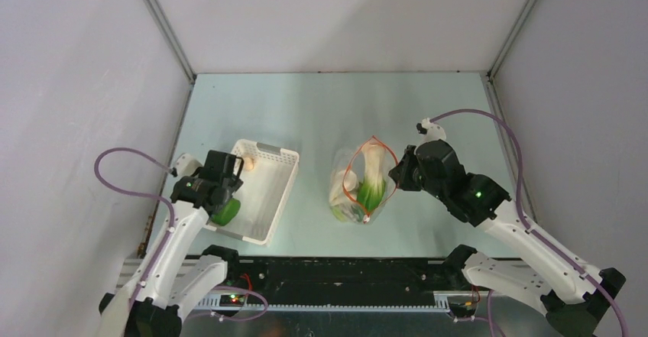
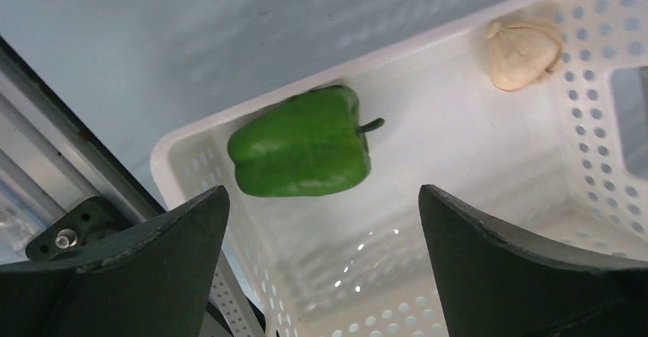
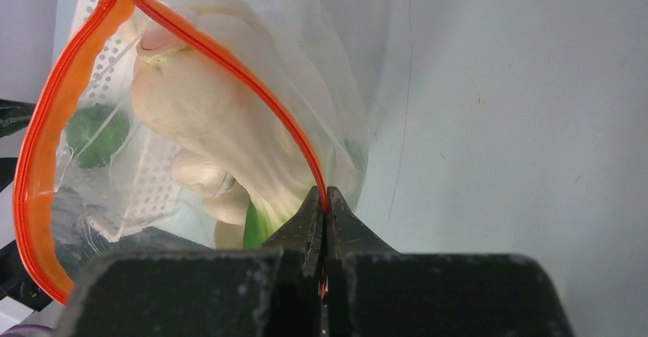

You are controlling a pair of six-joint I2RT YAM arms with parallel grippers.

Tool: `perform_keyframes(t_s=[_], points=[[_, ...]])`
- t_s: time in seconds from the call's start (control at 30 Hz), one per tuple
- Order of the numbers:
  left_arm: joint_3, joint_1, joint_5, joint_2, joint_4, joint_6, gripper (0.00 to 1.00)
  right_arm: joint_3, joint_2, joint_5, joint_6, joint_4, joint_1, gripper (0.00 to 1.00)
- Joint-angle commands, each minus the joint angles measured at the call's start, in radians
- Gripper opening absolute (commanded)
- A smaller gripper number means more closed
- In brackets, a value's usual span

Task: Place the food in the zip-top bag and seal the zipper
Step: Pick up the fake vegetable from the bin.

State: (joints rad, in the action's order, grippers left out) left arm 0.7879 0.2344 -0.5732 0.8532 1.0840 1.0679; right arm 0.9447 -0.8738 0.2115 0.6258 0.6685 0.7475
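The clear zip-top bag (image 1: 337,199) lies mid-table with its mouth held wide. Its red-orange zipper (image 1: 345,183) forms an open loop. Bok choy (image 1: 372,180) with white stalks and green leaves lies inside the bag (image 3: 336,62). My right gripper (image 3: 324,199) is shut on the zipper strip (image 3: 72,92) at the mouth's right side, and also shows from above (image 1: 396,173). My left gripper (image 2: 322,190) hangs open and empty over the white perforated basket (image 2: 428,46). A green pepper (image 2: 302,151) and a beige garlic bulb lie in that basket.
The basket (image 1: 284,170) stands left of the bag, with the pepper (image 1: 226,213) in its near-left corner and the garlic bulb at its far end. Grey walls enclose the table on three sides. A black rail runs along the near edge.
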Motion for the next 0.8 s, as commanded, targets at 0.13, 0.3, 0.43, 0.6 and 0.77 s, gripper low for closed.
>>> perform_keyframes(t_s=[0.13, 0.3, 0.43, 0.6, 0.77], points=[[-0.072, -0.065, 0.015, 0.058, -0.078, 0.044, 0.97, 0.052, -0.013, 0.0, -0.014, -0.02, -0.009, 0.0], [-0.101, -0.067, 0.029, 0.111, -0.121, 0.043, 0.94, 0.052, -0.017, 0.012, -0.008, -0.009, -0.008, 0.0], [-0.118, -0.067, 0.065, 0.146, -0.195, 0.018, 0.93, 0.052, -0.018, 0.019, -0.009, -0.006, -0.009, 0.0], [-0.131, -0.067, 0.059, 0.205, -0.196, 0.027, 0.91, 0.052, -0.021, 0.03, -0.005, -0.002, -0.008, 0.0], [-0.144, -0.067, 0.049, 0.234, -0.213, 0.033, 0.83, 0.052, -0.022, 0.034, -0.011, -0.004, -0.011, 0.0]])
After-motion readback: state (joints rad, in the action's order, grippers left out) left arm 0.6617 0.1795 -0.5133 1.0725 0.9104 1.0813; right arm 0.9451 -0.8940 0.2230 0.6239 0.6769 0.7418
